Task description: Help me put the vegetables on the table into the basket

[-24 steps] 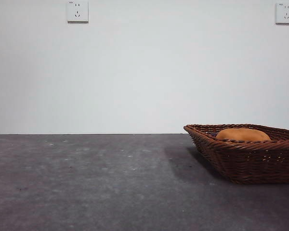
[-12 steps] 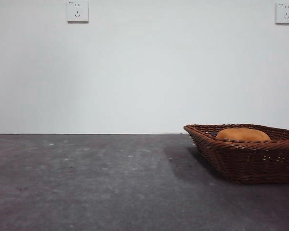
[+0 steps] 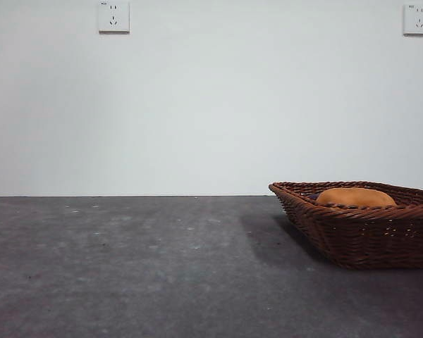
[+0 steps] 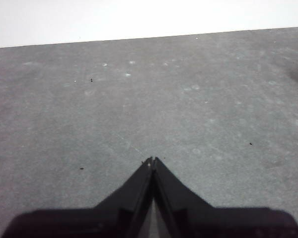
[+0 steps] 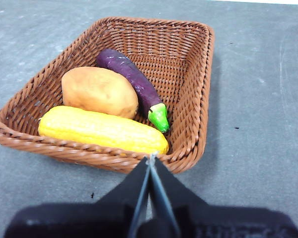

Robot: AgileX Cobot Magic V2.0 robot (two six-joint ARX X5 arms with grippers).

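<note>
basket [image 5: 198, 84] holds potato [image 5: 99, 91], corn [image 5: 102, 130] at its 6 o'clock, eggplant [image 5: 134, 84] at 2 | left gripper [image 4: 153, 161] closed, empty, over bare table [image 4: 188, 99] | right gripper [image 5: 151, 158] closed, empty, above basket rim | risk: low pass snagging rim, shifting basket

text: none legible | labels: none | wall sockets [image 3: 113, 16]: markings too small to read

potato [image 5: 99, 91], corn [image 5: 103, 130], eggplant [image 5: 134, 83] in basket [image 5: 198, 89]
</note>
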